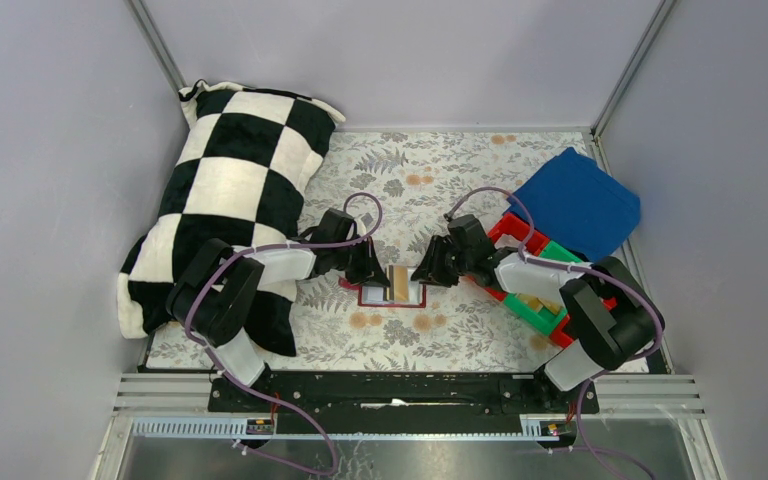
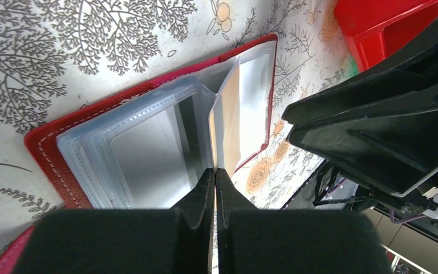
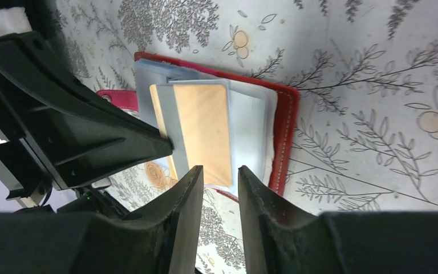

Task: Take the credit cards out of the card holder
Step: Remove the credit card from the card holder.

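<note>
The card holder (image 1: 392, 296) lies open on the floral mat between both arms, its red border showing in the left wrist view (image 2: 45, 154) and the right wrist view (image 3: 285, 137). Clear sleeves fan up from it. A tan credit card (image 3: 205, 131) sits in one raised sleeve and also shows edge-on in the left wrist view (image 2: 231, 120). My left gripper (image 2: 215, 171) is shut on the edge of that raised sleeve, at the holder's left side (image 1: 375, 275). My right gripper (image 3: 219, 174) is open, its jaws just short of the tan card's near end, at the holder's right side (image 1: 425, 272).
A black-and-white checkered pillow (image 1: 230, 200) lies along the left. A blue cloth (image 1: 575, 200) lies at the back right. Red and green plastic bins (image 1: 535, 300) sit under the right arm; a red bin (image 2: 376, 28) shows in the left wrist view.
</note>
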Motion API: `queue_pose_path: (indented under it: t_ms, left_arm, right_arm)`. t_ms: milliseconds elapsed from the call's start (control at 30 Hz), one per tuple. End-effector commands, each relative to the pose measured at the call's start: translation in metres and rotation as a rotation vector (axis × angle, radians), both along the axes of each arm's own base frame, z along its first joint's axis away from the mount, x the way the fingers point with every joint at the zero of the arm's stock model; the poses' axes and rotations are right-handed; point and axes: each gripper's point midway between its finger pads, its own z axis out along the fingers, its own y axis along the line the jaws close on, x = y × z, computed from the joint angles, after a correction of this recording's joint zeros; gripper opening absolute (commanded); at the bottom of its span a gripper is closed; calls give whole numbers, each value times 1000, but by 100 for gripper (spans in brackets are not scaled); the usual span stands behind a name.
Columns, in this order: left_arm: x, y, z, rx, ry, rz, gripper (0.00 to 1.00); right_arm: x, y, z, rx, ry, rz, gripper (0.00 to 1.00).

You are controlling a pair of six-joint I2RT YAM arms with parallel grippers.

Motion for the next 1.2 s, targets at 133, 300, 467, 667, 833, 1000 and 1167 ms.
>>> queue_pose_path:
  t_ms: [133, 300, 467, 667, 833, 1000, 1167]
  left_arm:
    - [-1, -5, 1, -43, -4, -35, 0]
    - [-2, -6, -2, -43, 6, -40, 0]
    - [-3, -6, -3, -41, 9, -39, 0]
    - [-2, -6, -3, -42, 10, -40, 0]
    - [-3, -6, -2, -44, 14, -37, 5]
    - [-5, -8, 0, -59, 22, -44, 13]
    - [-1, -7, 5, -43, 2, -46, 13]
  right_arm:
    - [-1, 28, 6, 83, 0, 66, 33]
    - [-2, 29, -4, 77, 18, 64, 29]
    - [-4, 29, -10, 79, 32, 58, 25]
    - [-5, 29, -19, 60, 50, 53, 23]
    - [-8, 19, -34, 4, 81, 26, 20]
    - [-15, 11, -47, -34, 110, 14, 16]
    - [-18, 1, -59, -84, 126, -3, 8]
